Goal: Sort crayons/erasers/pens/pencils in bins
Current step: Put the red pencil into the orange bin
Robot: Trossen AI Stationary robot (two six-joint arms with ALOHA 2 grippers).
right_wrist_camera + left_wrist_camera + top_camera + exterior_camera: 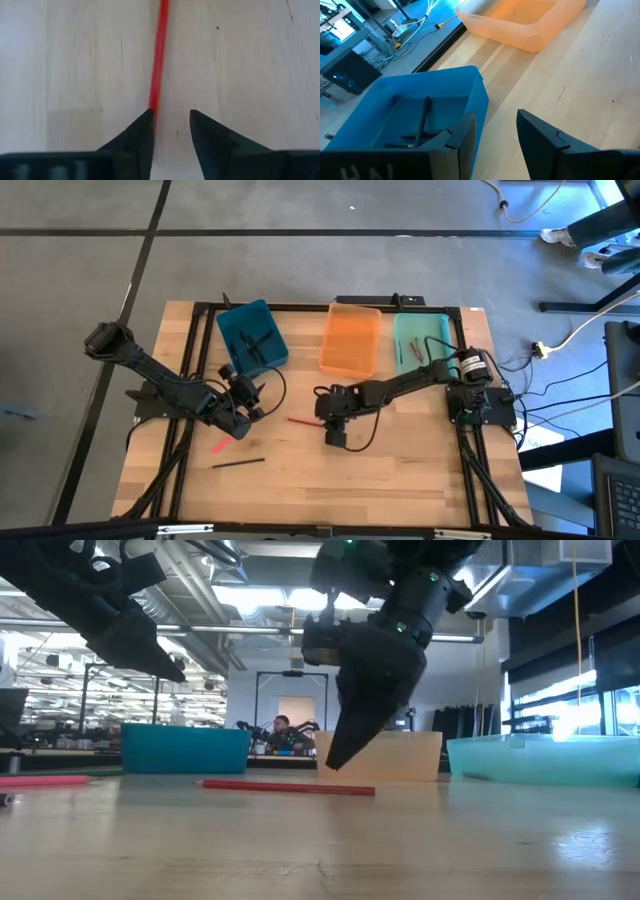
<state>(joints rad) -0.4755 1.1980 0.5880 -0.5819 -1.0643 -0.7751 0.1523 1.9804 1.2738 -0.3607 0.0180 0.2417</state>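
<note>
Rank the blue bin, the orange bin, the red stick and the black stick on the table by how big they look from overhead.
1. blue bin and orange bin: look alike, can't separate them.
2. black stick.
3. red stick, slightly shorter, partly hidden by the right gripper.

On the wooden table (400, 470), the right gripper (322, 408) hovers beside a red stick (301, 421), while the left gripper (250, 395) sits near the teal bin (252, 336).

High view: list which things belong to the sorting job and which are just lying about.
Job: teal-blue bin, orange bin, mint bin, red stick, pink stick, black stick.
Lying about: cables on the floor.
</note>
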